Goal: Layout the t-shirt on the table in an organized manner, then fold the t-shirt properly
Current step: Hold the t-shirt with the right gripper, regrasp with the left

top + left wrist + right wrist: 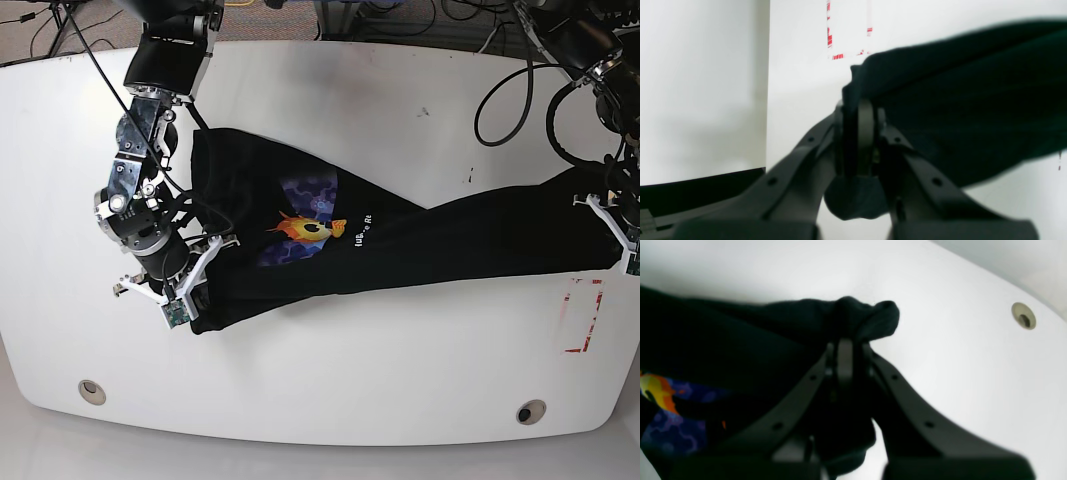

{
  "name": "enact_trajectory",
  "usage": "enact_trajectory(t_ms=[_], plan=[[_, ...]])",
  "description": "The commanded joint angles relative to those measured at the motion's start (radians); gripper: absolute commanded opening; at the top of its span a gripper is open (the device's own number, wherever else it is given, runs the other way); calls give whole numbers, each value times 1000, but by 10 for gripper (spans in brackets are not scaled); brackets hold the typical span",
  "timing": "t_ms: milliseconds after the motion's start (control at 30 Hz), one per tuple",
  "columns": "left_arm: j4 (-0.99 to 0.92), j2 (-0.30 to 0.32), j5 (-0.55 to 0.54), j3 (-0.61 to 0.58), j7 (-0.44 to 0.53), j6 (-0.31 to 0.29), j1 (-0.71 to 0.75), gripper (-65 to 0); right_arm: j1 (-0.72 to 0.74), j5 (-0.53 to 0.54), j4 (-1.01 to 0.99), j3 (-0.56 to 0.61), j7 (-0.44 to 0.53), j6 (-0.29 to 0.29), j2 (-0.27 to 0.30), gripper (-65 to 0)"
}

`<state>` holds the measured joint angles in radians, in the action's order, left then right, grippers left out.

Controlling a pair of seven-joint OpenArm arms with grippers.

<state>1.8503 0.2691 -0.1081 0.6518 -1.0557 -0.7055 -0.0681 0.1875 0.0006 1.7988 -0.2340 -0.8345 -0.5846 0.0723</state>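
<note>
T-shirt (420, 240) hangs stretched over the white surface (330, 380), both jaws clenched on what seems its opposite ends, blurred up close.

t-shirt (400, 240): black, emoji print up, stretched | table (330, 370): white, beneath

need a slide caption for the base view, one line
Both claws, right and left, pinch opposite ends of the black t-shirt, stretching it across the white table.

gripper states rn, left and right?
Left gripper: shut on the t-shirt.
Right gripper: shut on the t-shirt, at its other end.
</note>
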Motion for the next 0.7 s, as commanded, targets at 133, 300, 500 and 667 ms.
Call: enact_trajectory(t_ms=[133,300,500,667], plan=[[18,19,15,3,9,7,-11,-644,16,-3,19,-6,19,7,10,-648],[18,22,12,3,9,7,-9,-565,8,-3,19,-6,19,7,11,-648],[18,22,9,4,9,7,-9,-283,10,-3,19,-3,19,7,8,-648],[18,22,8,4,9,7,-9,-200,10,-3,19,-3,19,7,8,-648]])
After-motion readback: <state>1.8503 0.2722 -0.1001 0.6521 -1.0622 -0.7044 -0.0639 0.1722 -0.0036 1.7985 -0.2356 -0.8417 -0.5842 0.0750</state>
